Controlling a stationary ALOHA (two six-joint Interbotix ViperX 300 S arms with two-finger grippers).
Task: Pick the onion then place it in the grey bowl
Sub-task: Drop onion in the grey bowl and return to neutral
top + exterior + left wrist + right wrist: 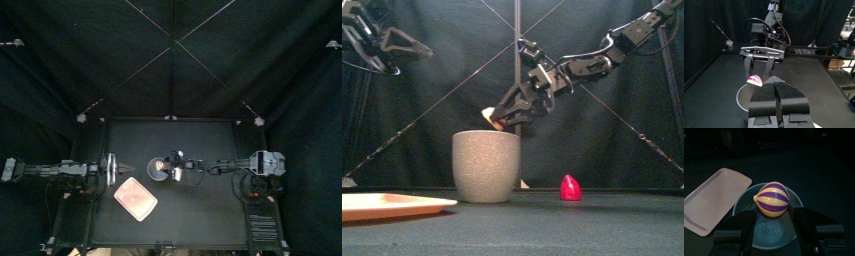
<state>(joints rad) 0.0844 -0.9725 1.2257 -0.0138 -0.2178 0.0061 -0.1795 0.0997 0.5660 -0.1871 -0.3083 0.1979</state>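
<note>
Two arms, one working: the left gripper [777, 86] hangs idle, jaws pressed together, high and well left of the grey bowl [485, 165]. A pink tray [382, 205] lies near the bowl's left. The right gripper [512, 110] pinches the striped onion [493, 117] directly above the bowl's mouth. Placing is in hand; next, probably, a short descent and release. A red toy [571, 187] stands to the bowl's right.

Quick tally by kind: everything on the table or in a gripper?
Toy foods: 2 (onion, red toy)
Cups: 1 (grey cup)
Trays: 1 (pink tray)
Total: 4
</note>
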